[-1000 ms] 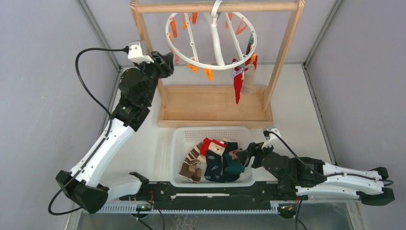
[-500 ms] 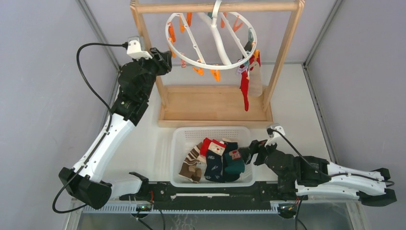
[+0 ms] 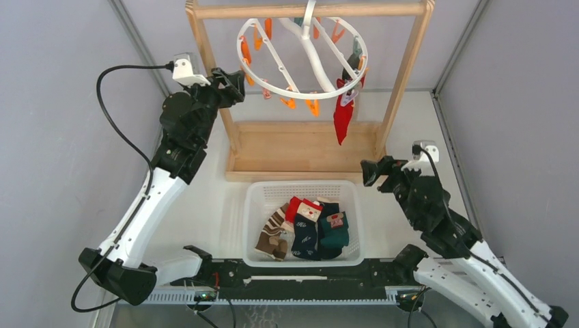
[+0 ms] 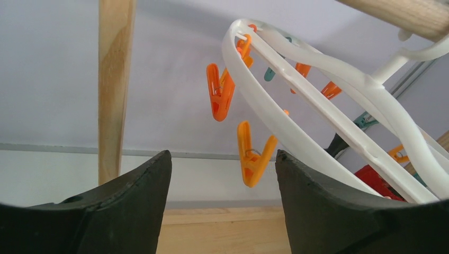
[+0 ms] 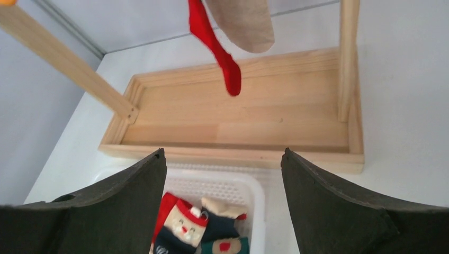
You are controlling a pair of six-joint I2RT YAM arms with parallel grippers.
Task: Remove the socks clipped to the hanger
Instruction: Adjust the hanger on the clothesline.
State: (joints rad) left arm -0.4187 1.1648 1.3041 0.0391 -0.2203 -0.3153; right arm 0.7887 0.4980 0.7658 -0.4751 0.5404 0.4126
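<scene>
— Three socks hung from the hanger [image 3: 302, 58], as far as I could see: a red sock [image 3: 341, 117], a beige sock [image 5: 241, 21] just behind it and a dark one, all clipped at the ring's right side.

— Which arm was nearer?

— The right gripper [image 3: 372, 172]. It sat near the far right corner of the basket [image 3: 300, 190], jaws spread wide with nothing between them. The red sock lay ahead of it and higher, over the wooden rack [image 3: 304, 147], dangling with its long axis vertical and its toe lowest.

— And the left gripper [image 3: 232, 80]?

— Up by the rack's left post, also parted and empty, facing the ring's left rim and bare orange clips [image 4: 249, 164]. All three socks were well apart from it, across the ring.

— How did the red one look?

— Slim, limp, plain bright red. The other socks [image 3: 306, 229] lay in the basket.
</scene>
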